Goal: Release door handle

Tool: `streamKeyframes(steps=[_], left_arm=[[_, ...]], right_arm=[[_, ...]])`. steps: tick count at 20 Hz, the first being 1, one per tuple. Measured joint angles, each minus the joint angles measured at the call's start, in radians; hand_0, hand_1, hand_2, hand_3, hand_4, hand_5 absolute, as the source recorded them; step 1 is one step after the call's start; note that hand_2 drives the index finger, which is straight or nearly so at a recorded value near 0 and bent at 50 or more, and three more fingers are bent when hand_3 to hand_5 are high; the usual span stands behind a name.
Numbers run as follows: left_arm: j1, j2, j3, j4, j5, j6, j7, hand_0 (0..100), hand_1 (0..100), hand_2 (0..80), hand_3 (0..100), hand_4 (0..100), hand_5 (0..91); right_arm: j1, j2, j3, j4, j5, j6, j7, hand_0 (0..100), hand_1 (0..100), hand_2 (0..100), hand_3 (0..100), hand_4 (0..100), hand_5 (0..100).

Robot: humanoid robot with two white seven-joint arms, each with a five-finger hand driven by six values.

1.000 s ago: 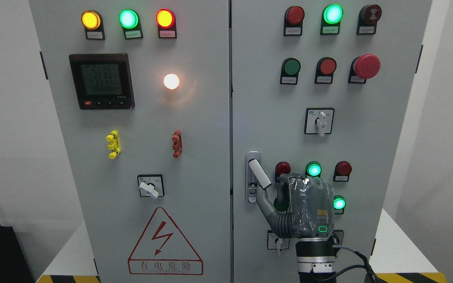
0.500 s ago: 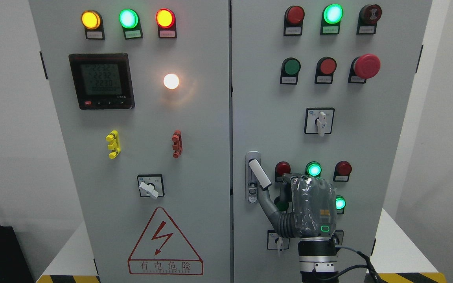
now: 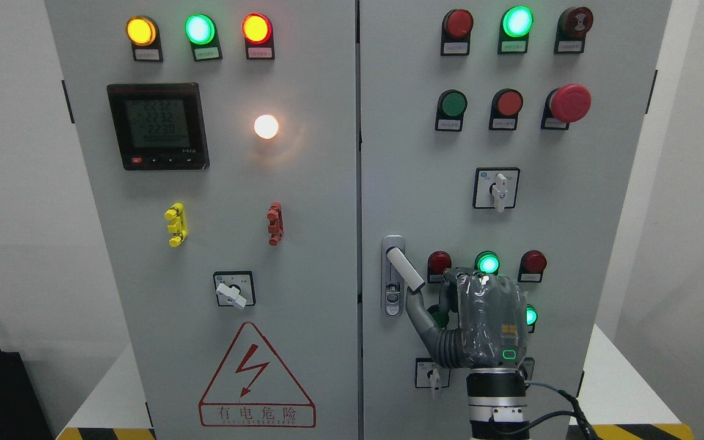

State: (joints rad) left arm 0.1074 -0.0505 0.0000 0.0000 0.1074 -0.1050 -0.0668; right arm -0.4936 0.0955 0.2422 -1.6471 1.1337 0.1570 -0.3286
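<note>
Right robot hand (image 3: 480, 321) sits just below the white door handle (image 3: 405, 269) on the right cabinet door (image 3: 425, 183), thumb tip touching the handle's lower end, fingers loosely curled, gripping nothing.

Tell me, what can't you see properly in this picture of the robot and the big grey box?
All in the head view:
- Right hand: its own back hides most of the fingers, though they clearly do not grip the door handle.
- Buttons behind the hand: partly covered, including a green light.
- Small labels under the lamps: too small to read.
- Meter: digits blurred.
- Left hand: out of frame.
</note>
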Motion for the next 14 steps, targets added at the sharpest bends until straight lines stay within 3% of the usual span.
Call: streamKeyframes(steps=[14], left_arm=[[0.000, 0.000, 0.000, 0.000, 0.000, 0.000, 0.000, 12, 39, 0.0, 0, 0, 0.0]], right_arm=[[-0.008, 0.000, -0.006, 0.000, 0.000, -0.002, -0.002, 45, 56, 94, 100, 100, 100]])
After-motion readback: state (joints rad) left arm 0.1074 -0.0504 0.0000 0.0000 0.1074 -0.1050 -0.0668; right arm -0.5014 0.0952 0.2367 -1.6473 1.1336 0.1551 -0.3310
